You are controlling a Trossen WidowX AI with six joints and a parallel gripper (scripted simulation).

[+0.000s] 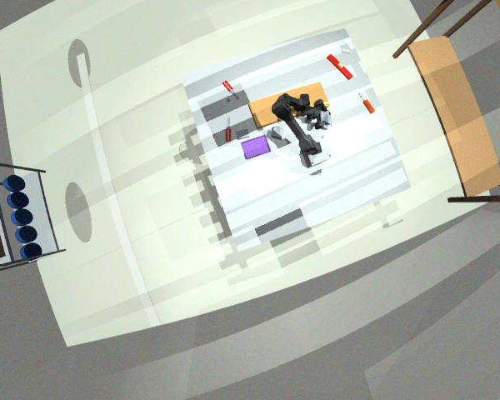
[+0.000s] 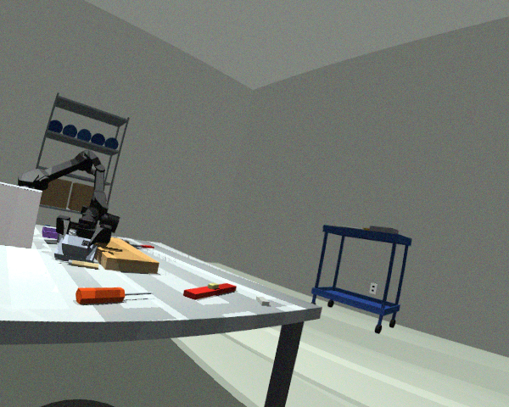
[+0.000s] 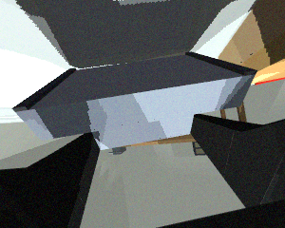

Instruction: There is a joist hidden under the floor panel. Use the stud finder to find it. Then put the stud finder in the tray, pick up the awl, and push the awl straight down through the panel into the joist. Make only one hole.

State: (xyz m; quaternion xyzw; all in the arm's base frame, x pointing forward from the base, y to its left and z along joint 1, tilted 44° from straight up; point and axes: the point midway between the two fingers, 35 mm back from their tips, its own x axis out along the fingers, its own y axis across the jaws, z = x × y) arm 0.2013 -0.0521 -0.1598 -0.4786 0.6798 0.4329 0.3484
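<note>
Stud finder (image 1: 326, 120) (image 2: 74, 248) (image 3: 147, 111), one: a boxy piece, pale grey with dark faces, held low over the table (image 1: 284, 193) (image 2: 48, 309), beside the wooden floor panel (image 1: 265, 112) (image 2: 130, 263); whether its underside touches the table cannot be told. Gripper (image 1: 319, 122) (image 2: 81, 238) (image 3: 142, 123), one, black: fingers set wide apart, pinching the stud finder between them. Arm (image 1: 298, 134) (image 2: 66, 168), one, black: bent at the elbow, reaching from a pale block (image 1: 322, 157) (image 2: 13, 214). Awl (image 2: 83, 264), one, tan handle: lying flat just beside the panel, near the stud finder. Tray (image 1: 255, 147) (image 2: 49, 232), one, purple: on the table, apart from the stud finder. Hand tools with red handles, two: the first (image 1: 227, 86) near the panel's far end, the second (image 1: 228, 134) near the tray. Screwdriver (image 1: 367, 106) (image 2: 100, 295), one, orange handle: lying flat, well apart from the gripper. Red bar (image 1: 332, 60) (image 2: 195, 292), one, with a yellow piece at its middle: flat, towards a table corner. Small white block (image 1: 345, 50) (image 2: 262, 300), one: near the red bar. Beyond the table: an orange-brown bench (image 1: 461, 116), a blue cart (image 2: 364, 234), and a grey shelf rack (image 2: 88, 112) bearing blue round items (image 2: 84, 134).
</note>
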